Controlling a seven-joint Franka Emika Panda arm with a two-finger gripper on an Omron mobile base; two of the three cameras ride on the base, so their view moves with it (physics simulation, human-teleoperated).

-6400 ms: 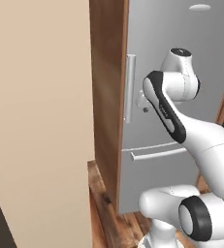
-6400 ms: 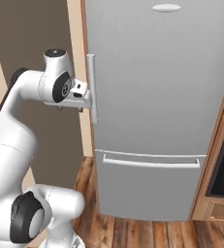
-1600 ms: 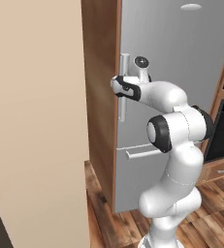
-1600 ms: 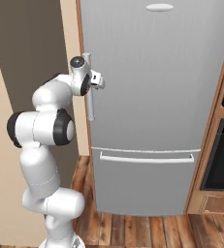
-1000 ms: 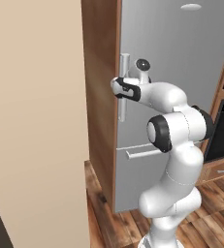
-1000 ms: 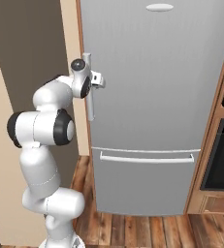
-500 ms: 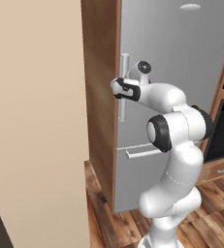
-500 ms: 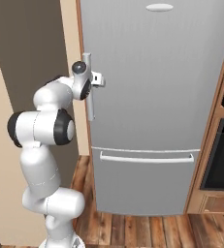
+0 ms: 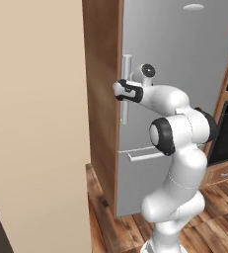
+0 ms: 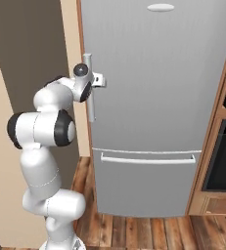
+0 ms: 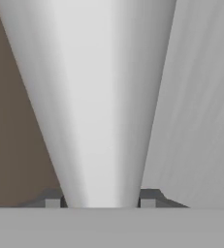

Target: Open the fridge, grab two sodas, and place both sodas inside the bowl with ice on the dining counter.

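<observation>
- Left base view: the arm reaches from the lower right toward the fridge (image 9: 184, 59), whose door is shut flush. The gripper (image 9: 119, 90) sits at the long vertical handle (image 9: 126, 89), about midway along its length. Compared with a second ago the arm's pose has hardly shifted; the change is at the fingers, which have drawn in from spread wide to clamped. From this angle the fingers themselves are too small to make out, so the clamp is read from the contact with the bar rather than seen directly. The lower drawer handle (image 9: 144, 154) lies well below the hand, untouched.

- Right base view: the arm rises at the lower left and the gripper (image 10: 92, 84) meets the handle (image 10: 90, 88) on the fridge (image 10: 158, 97) from the hinge-free side, wrist level with the upper half of the bar. The drawer handle (image 10: 146, 159) runs across the door below. An oven front (image 10: 222, 156) stands to the right, apart from the work.

- Hand view: the handle (image 11: 99, 97) fills the middle, running away from the camera, with the two dark fingertips (image 11: 53, 198) pressed against either side of it at the bottom. The gripper is clenched on the bar, with the fridge door (image 11: 200, 97) just behind.

- Judgement: the grasp looks made, so the door pull appears to be the step at hand; the sodas are presumably behind the door.
</observation>
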